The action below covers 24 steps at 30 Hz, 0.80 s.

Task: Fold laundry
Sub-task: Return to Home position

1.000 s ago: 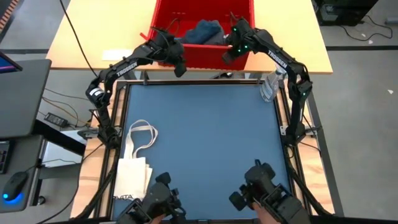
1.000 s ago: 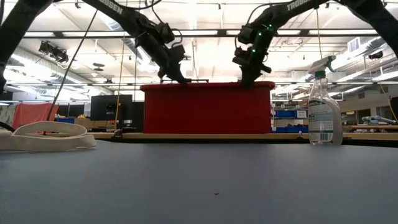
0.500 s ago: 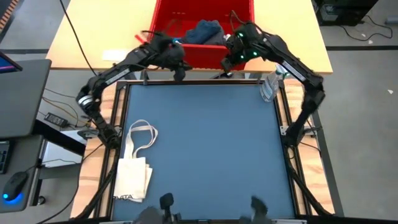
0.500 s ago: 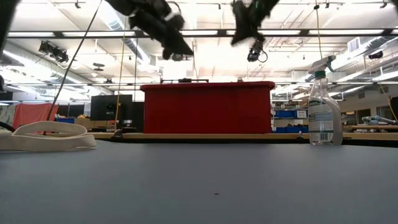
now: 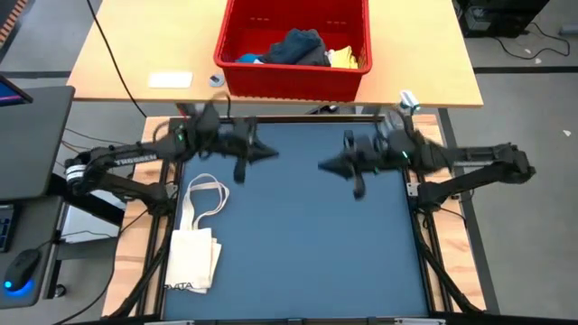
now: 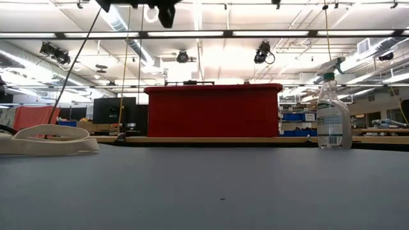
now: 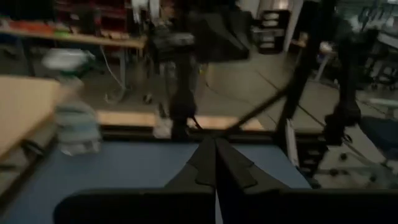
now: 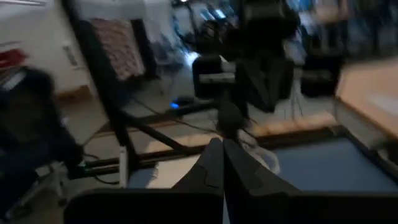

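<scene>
Yellow garment (image 5: 345, 59) in bin (image 5: 293, 83), overhead only

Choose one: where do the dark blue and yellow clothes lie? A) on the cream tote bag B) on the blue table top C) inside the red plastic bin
C: the clothes sit inside the red plastic bin; left gripper and right gripper hover shut above the table.

- One red bin (image 5: 293, 83), at 12 o'clock.
- Three pieces showing in it: one dark navy garment (image 5: 296, 47), one small bright blue piece, one yellow garment (image 5: 344, 59).
- One cream tote bag (image 5: 193, 242), at 8 o'clock.
- One spray bottle (image 6: 332, 118), at 2 o'clock.
- Two tools: left tool (image 5: 264, 154), right tool (image 5: 327, 165).
</scene>
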Tool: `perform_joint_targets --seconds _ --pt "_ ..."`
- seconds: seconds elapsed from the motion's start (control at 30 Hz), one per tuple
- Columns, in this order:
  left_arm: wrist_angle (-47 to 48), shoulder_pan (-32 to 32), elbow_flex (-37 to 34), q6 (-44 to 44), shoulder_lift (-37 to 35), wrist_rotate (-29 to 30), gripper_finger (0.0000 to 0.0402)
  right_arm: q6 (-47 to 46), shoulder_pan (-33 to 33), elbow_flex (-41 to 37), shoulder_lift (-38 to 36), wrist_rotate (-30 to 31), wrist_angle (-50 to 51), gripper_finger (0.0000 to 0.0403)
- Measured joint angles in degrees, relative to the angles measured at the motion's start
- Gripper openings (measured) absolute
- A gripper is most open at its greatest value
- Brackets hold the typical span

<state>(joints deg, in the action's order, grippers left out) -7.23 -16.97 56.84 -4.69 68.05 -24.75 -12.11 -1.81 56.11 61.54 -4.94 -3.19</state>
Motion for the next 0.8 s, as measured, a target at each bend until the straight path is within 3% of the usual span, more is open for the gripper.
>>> perform_joint_targets --seconds 0.17,0.33,0.53,0.6,0.67,0.8 --pt "0.8 13.4 -1.6 -3.6 0.2 15.1 0.0002 2.6 10.6 -11.4 -6.2 11.5 -2.0 0.0002" --pt "0.3 21.2 -6.6 -1.4 -3.2 28.7 0.0001 3.2 15.6 -19.7 -12.6 14.7 -9.7 0.0002" --pt "-0.3 22.9 -22.2 -5.0 -12.2 30.3 0.0001 3.2 17.3 -26.8 -19.6 17.0 -9.2 0.0001" --pt "0.3 22.8 -25.9 -5.0 -15.6 30.2 0.0001 3.7 18.5 -27.7 -20.9 21.0 -9.1 0.0" --pt "0.3 23.1 -27.4 -4.4 -18.9 30.2 0.0001 6.6 19.5 -27.7 -21.9 23.9 -9.5 0.0" --pt "3.6 24.0 -27.3 -1.6 -24.9 30.2 0.0 10.5 19.5 -27.6 -24.2 24.0 -9.2 0.0"
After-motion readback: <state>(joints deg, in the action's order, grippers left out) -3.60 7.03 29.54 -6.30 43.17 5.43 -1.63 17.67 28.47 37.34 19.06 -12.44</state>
